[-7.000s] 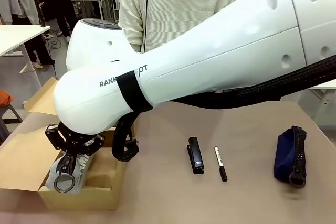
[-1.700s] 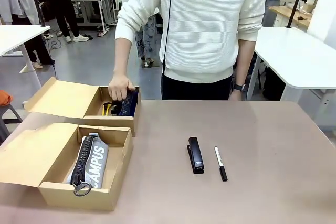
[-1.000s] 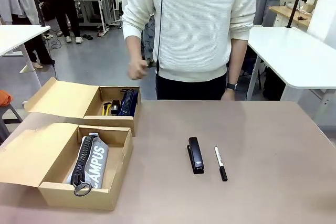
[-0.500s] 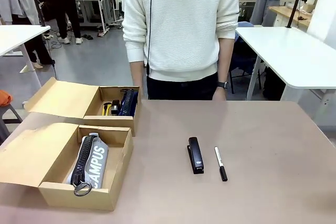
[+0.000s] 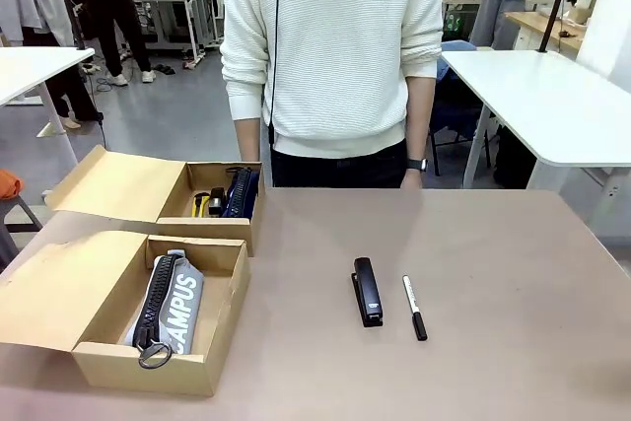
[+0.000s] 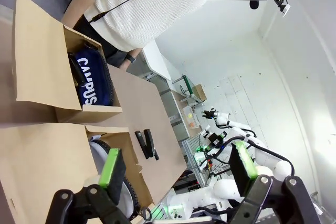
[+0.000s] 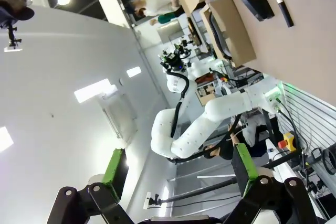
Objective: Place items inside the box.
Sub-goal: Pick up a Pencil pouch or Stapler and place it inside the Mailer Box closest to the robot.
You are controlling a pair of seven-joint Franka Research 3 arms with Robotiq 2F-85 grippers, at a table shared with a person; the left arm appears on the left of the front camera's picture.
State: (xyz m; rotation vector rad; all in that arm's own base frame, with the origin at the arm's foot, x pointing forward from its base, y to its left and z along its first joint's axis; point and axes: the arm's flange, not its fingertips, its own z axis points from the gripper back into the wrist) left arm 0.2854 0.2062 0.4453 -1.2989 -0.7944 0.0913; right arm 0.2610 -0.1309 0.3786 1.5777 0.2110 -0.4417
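The shallow rectangular cardboard box (image 5: 148, 370) is plain brown. The soft zip pencil case (image 5: 173, 305) is grey, lettered "CAMPUS" in white, with a black zip. The small stapler (image 5: 367, 293) is black all over. The slim pen (image 5: 412, 307) is white with a black cap. The desk (image 5: 493, 263) is matte beige-brown, and the person's ribbed knit sweater (image 5: 335, 36) is white.
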